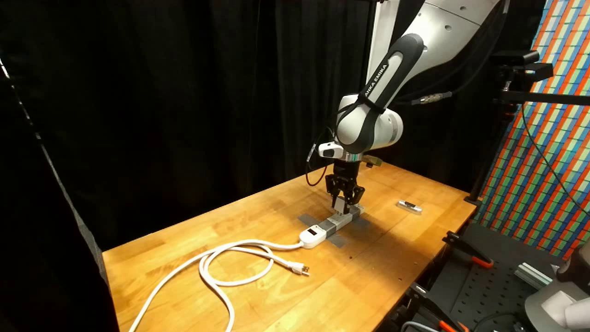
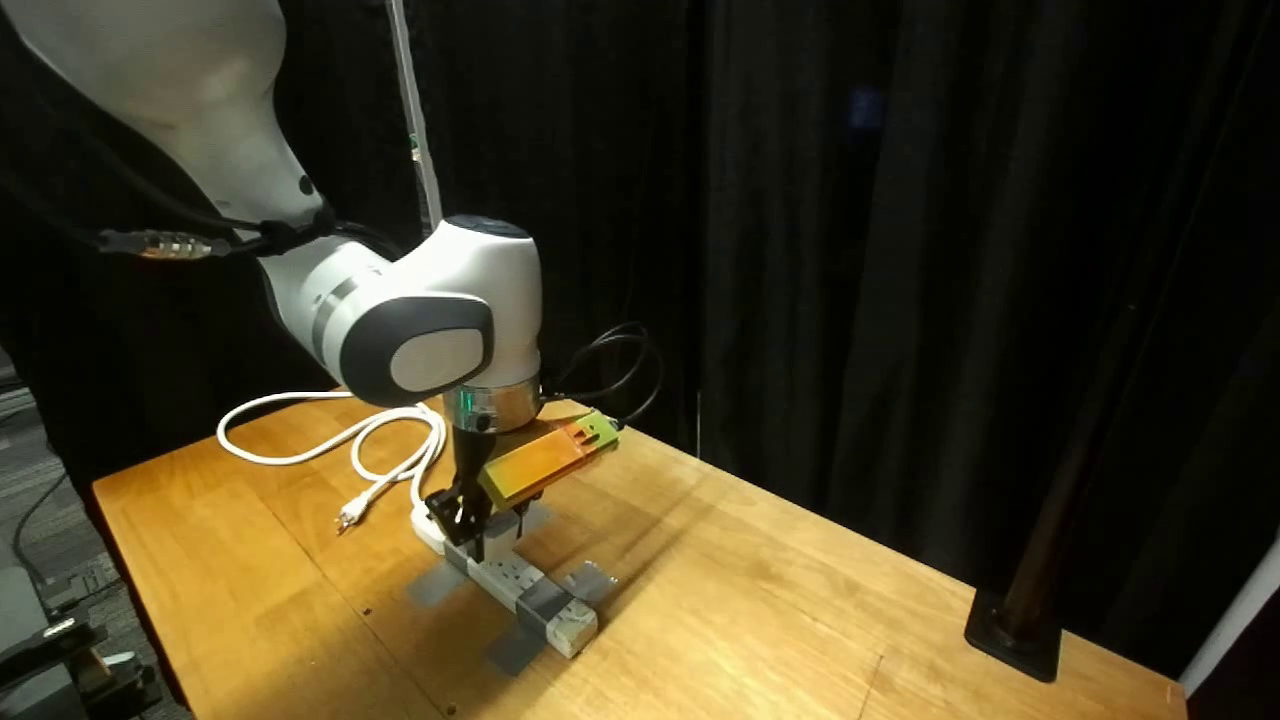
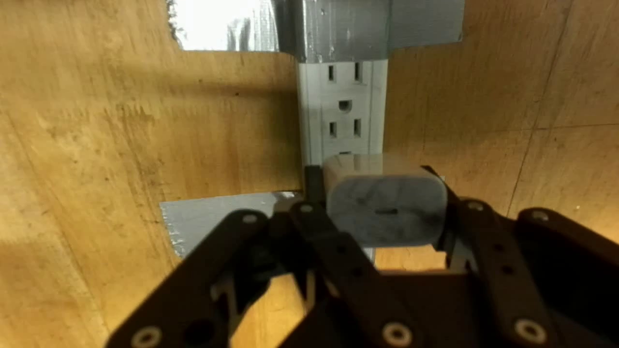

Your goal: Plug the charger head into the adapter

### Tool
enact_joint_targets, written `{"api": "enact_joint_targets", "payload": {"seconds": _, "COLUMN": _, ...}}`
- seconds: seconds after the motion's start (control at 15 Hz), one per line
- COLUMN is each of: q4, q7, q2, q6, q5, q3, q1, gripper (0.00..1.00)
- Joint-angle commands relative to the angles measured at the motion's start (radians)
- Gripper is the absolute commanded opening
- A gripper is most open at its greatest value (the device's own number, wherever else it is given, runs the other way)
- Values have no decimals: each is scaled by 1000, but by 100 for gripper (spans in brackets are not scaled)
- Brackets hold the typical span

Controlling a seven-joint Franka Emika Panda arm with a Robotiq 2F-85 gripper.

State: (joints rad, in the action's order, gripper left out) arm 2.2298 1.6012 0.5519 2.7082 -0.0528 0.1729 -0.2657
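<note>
The charger head (image 3: 387, 210) looks smooth plastic, the table (image 1: 332, 272) grained wood.

Black curtains (image 1: 184, 115) behind 1 wooden table (image 1: 341, 279)

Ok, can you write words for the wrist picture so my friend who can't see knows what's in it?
The black gripper grips the charger head, a pale rounded block, over the adapter, a white bar with dark socket slots. Whether it is plugged in doesn't show. Grey tape crosses the adapter onto the wooden table.
</note>
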Motion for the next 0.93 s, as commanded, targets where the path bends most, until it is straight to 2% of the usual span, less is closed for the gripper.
{"api": "enact_joint_targets", "payload": {"seconds": 0.0, "q4": 20, "q7": -22, "q2": -22, "q6": 61, "q5": -16, "q3": -31, "q1": 32, "gripper": 23}}
{"api": "enact_joint_targets", "payload": {"seconds": 0.2, "q4": 14, "q7": -21, "q2": -12, "q6": 64, "q5": -17, "q3": -37, "q1": 33, "gripper": 23}}
{"api": "enact_joint_targets", "payload": {"seconds": 0.4, "q4": 3, "q7": -20, "q2": -6, "q6": 21, "q5": -18, "q3": -43, "q1": 34, "gripper": 23}}
{"api": "enact_joint_targets", "payload": {"seconds": 0.87, "q4": -6, "q7": -17, "q2": 27, "q6": 41, "q5": -10, "q3": -42, "q1": 26, "gripper": 23}}
